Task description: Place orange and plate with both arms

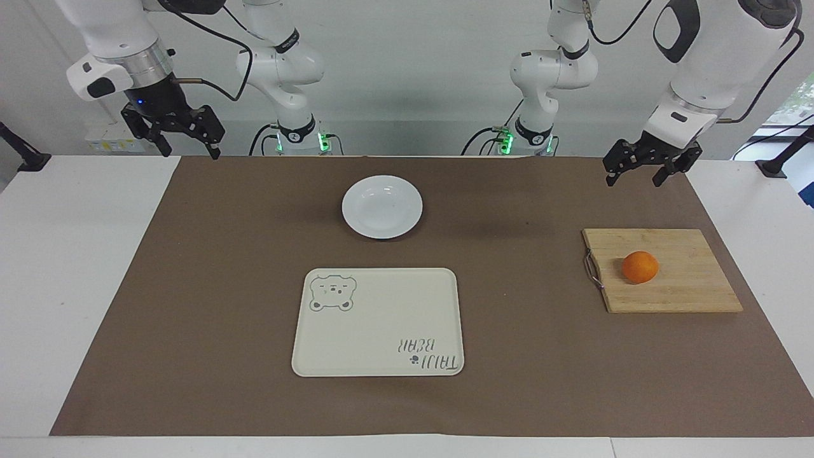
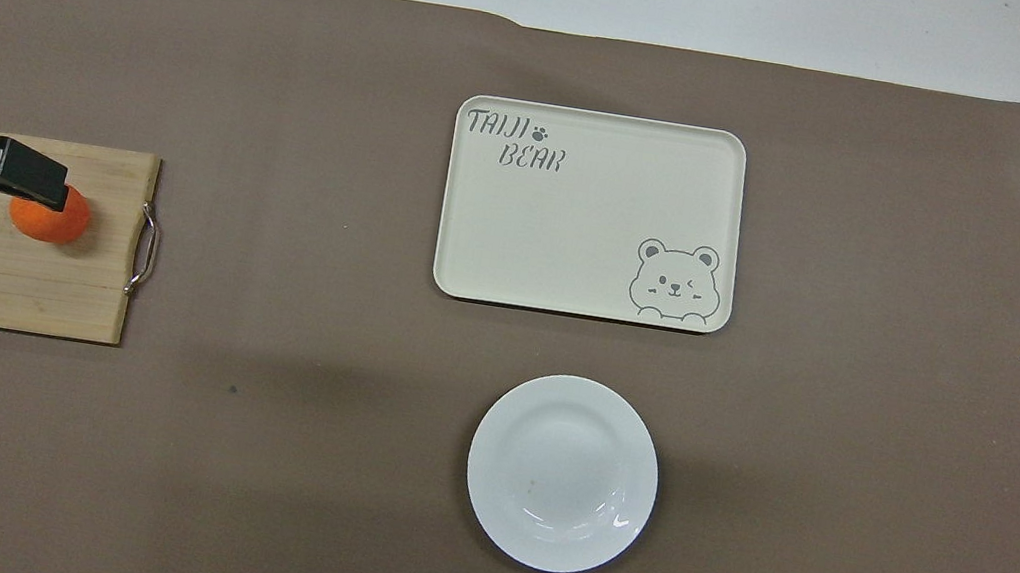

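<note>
We are holding both grippers raised, wide and empty: right gripper (image 1: 184,137) at its table end, left gripper (image 1: 642,166) nearing the orange (image 1: 640,266) on the cutting board (image 1: 687,286). The plate (image 1: 382,207) is waiting empty nearer us than the tray (image 1: 378,321), probably the destination.

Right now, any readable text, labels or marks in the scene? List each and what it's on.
"TAIJI BEAR", with a small paw print after TAIJI: printed on the cream tray, in the corner diagonally across from its winking bear drawing.
No other readable text: none on the plate, the cutting board or the orange.
</note>
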Robot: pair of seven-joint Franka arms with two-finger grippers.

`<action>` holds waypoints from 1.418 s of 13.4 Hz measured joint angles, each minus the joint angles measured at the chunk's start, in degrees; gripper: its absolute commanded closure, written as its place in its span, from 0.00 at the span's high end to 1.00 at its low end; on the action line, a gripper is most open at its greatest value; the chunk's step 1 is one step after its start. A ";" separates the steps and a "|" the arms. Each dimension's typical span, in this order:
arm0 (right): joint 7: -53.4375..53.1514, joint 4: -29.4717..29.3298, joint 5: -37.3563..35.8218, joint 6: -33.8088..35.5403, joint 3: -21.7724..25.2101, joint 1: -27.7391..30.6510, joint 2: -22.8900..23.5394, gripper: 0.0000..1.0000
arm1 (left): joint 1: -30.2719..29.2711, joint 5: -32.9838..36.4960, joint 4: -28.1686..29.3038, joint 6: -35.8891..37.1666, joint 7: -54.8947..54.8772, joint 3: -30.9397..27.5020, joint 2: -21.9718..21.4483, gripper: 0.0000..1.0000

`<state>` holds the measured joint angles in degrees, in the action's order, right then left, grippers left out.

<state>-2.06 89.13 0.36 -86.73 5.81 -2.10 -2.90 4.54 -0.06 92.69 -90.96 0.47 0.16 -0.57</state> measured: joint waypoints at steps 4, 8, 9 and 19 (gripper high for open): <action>0.00 0.00 0.00 0.00 0.00 0.00 0.00 1.00 | 0.00 0.00 0.00 0.34 -0.14 -0.13 0.00 1.00; 0.00 0.00 0.00 0.00 0.00 0.00 0.00 1.00 | -0.01 0.00 -0.01 0.36 -0.15 -0.34 0.00 1.00; 0.00 0.00 0.00 0.00 0.00 0.00 0.00 1.00 | 0.00 0.00 -0.03 0.35 -0.15 -0.34 0.00 1.00; 0.00 0.00 0.00 0.00 0.00 0.00 0.00 1.00 | -0.70 0.00 -0.05 0.35 -0.14 -0.90 -0.03 1.00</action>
<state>-2.06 89.13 0.36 -86.73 5.82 -2.10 -2.90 3.85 -0.06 92.64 -90.61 0.33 -0.75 -0.60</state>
